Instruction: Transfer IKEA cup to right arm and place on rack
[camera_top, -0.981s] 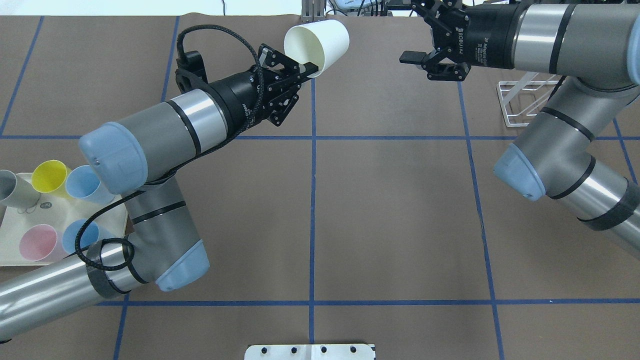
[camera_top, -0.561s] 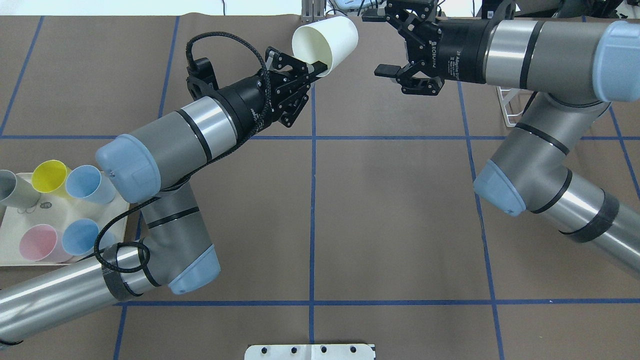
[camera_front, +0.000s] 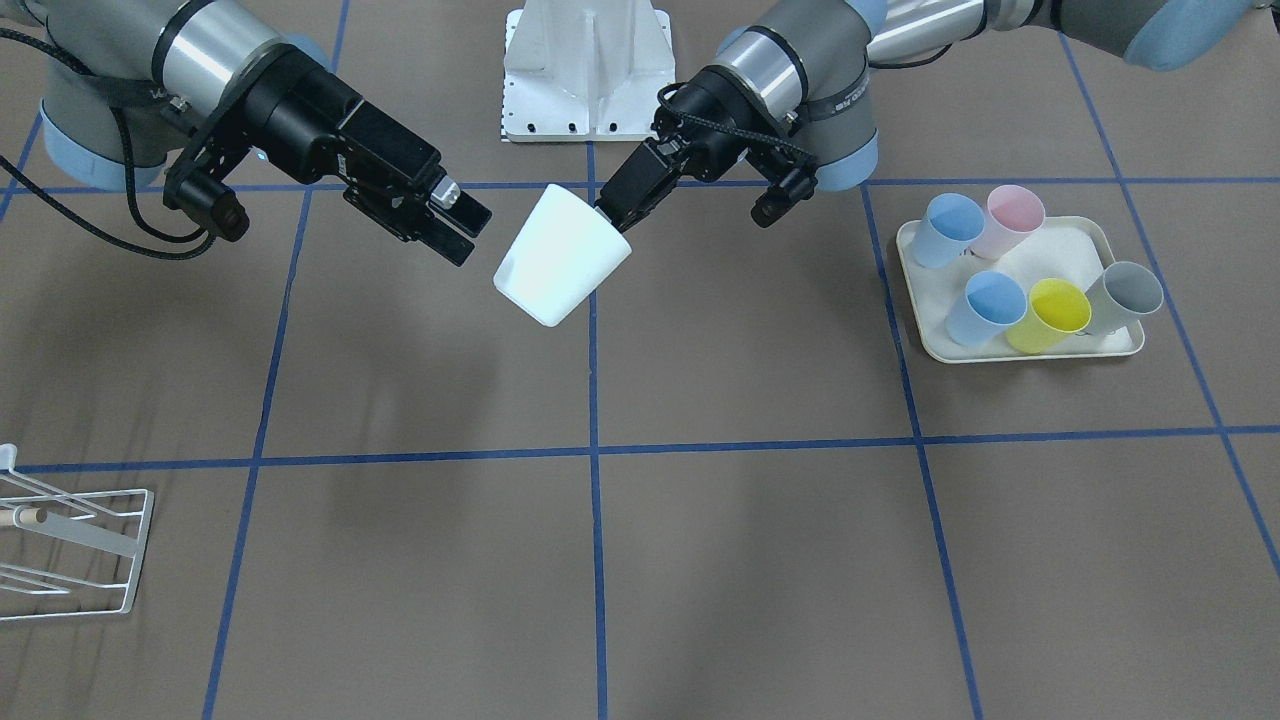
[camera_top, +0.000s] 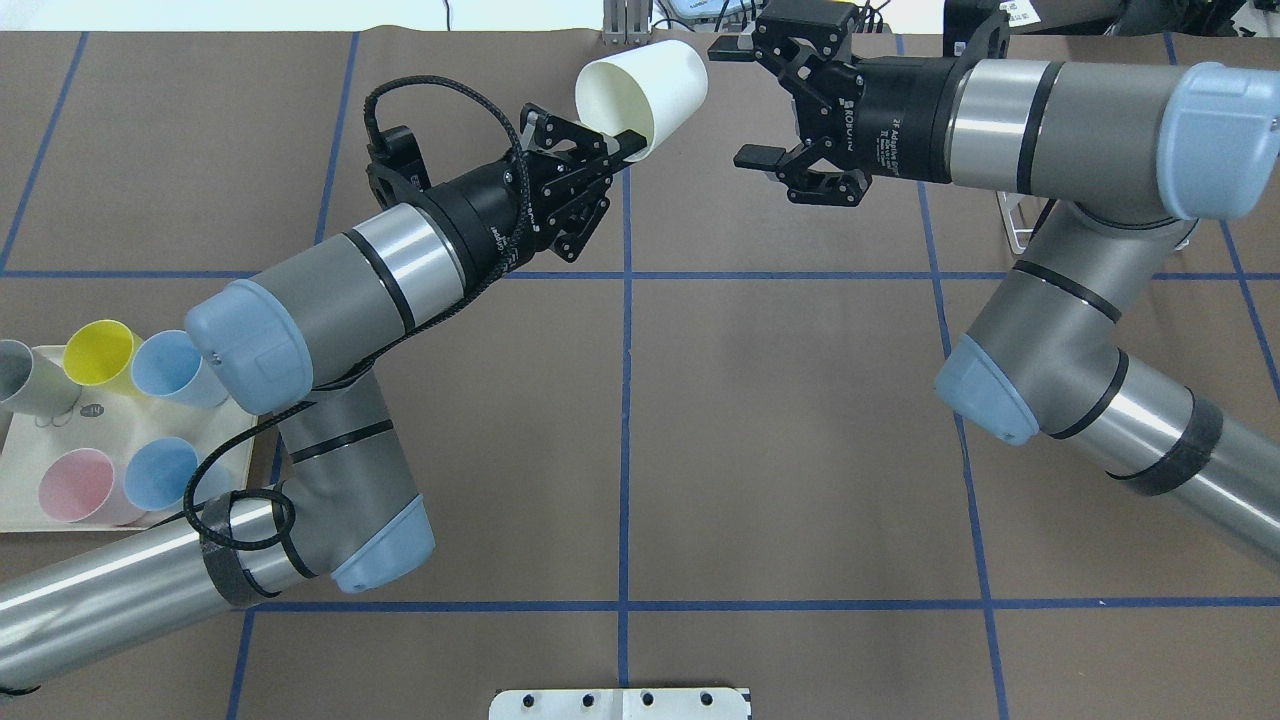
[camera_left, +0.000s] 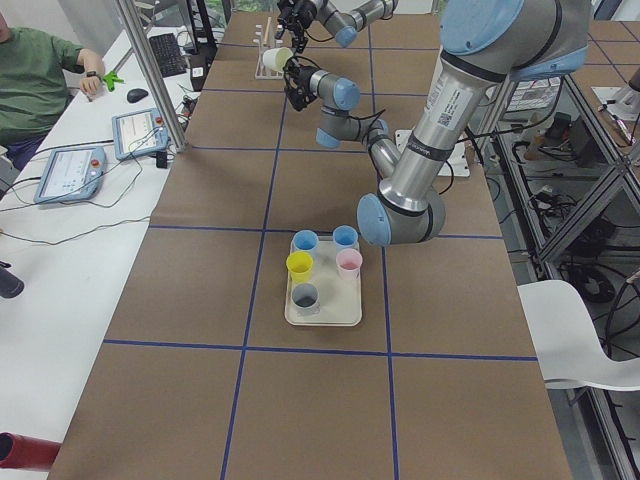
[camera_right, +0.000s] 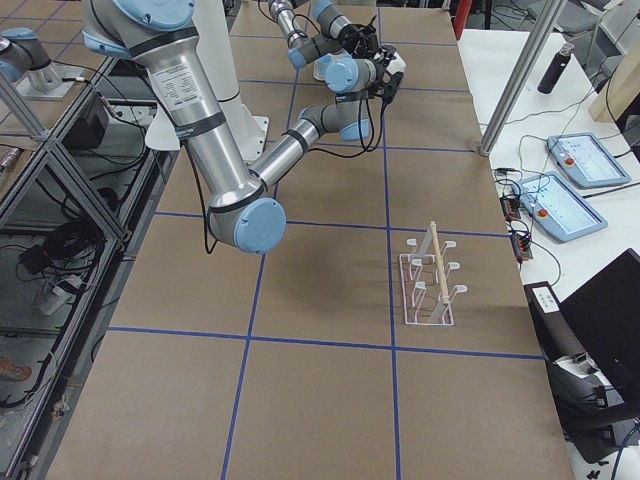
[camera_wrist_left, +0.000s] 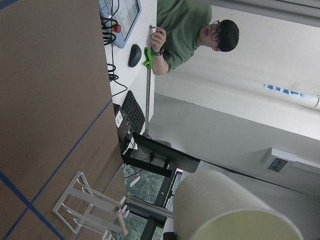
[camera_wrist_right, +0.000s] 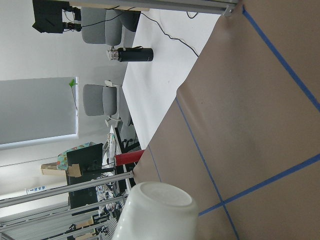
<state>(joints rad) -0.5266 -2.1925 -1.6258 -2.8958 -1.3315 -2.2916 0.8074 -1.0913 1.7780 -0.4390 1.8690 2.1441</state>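
and here we are, up in the air over the far half of the table (camera_top: 780, 420). the white cup (camera_top: 648, 95) is off the surface and tipped on its side, mouth back toward the left arm, base aimed across at the right one. the left claw (camera_top: 628, 140) is clamped on the cup's rim, one finger inside the mouth and one outside, so it's a thin pinch on the lip and nothing more. the right claw (camera_top: 738, 100) sits opposite with its jaws spread wide, one each side of the cup's line. it's near the base but not touching, with clear daylight between them in the front view. the right wrist camera has the cup's base low in its picture.

so the handover isn't made yet, and this is the tricky bit, i reckon. that rim pinch gives the cup a long lever, and a nudge from a right finger on the way in could twist it out of the left claw. the wall tapers and looks smooth, so a squeeze near the narrow end may squirt it out of the jaws. and if the left lets go before the right has bitten properly, it drops to the table. the rack (camera_right: 430, 290) stands well away toward the right-hand end, a long carry to come. the coloured cups (camera_front: 1050, 305) sit on their tray (camera_front: 1060, 240), out of it.
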